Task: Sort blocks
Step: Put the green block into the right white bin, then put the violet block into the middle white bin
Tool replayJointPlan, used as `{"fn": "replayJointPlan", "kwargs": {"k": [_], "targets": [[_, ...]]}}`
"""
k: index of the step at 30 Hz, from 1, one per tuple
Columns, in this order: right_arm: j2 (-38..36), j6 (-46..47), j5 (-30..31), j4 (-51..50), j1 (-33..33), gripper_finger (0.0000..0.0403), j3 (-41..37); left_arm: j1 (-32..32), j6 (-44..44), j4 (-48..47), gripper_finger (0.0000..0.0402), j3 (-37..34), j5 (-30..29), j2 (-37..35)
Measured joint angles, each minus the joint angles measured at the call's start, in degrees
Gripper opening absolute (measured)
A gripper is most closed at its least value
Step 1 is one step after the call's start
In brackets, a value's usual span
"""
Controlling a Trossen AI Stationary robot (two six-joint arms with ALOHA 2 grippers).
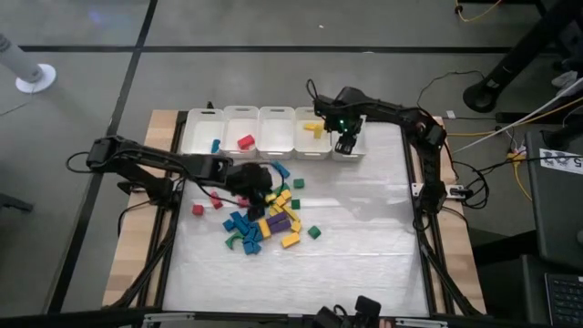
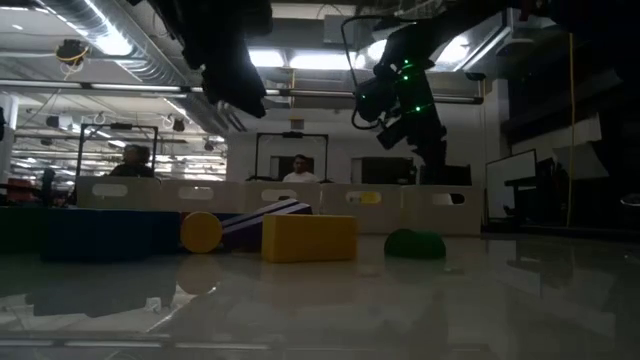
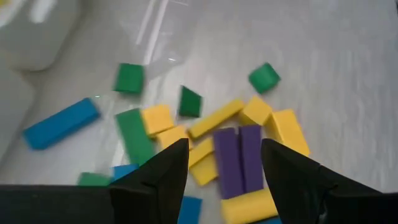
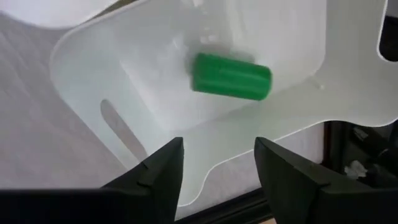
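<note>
Five white bins [image 1: 258, 130] stood in a row along the table's far edge. One held a blue block [image 1: 216, 145], one a red block [image 1: 245, 141], another two yellow blocks [image 1: 313, 128], and in the rightmost lay a single green block [image 4: 231, 76].

The right gripper [image 4: 216, 163] hung over that last bin, its fingers apart and holding nothing.

The left gripper [image 3: 224, 160] hovered over the mixed pile of blocks [image 1: 269, 219] in the middle of the table, about half open and empty, directly above two purple bars [image 3: 239, 158] lying side by side. Two red blocks [image 1: 198, 209] lay apart, left of the pile.
</note>
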Motion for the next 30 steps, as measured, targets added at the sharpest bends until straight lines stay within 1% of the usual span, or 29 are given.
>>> {"fn": "replayJointPlan", "kwargs": {"k": [5,11,15,19,24,30], "targets": [[0.0,0.2,0.1,1.9,0.2,0.0215,0.0,-3.1,1.0,3.8,0.0189,0.0,-0.1,4.9],[0.0,1.8,-0.3,2.9,0.2,0.0212,0.0,-4.2,1.7,6.9,0.0189,0.0,-0.6,12.3],[0.0,1.9,-0.3,2.9,0.2,0.0209,0.0,-4.2,1.6,8.2,0.0189,0.0,-0.7,15.8],[0.0,2.0,-1.4,3.6,0.2,0.0209,0.0,-4.1,1.5,8.4,0.0189,0.0,-1.2,17.1],[0.0,2.0,-1.8,4.8,0.2,0.0209,0.0,-4.1,1.7,8.5,0.0189,0.0,-4.4,17.2],[0.0,2.0,-2.0,5.9,0.2,0.0209,0.0,-4.2,1.1,8.7,0.0189,0.0,-4.5,19.0]]}}
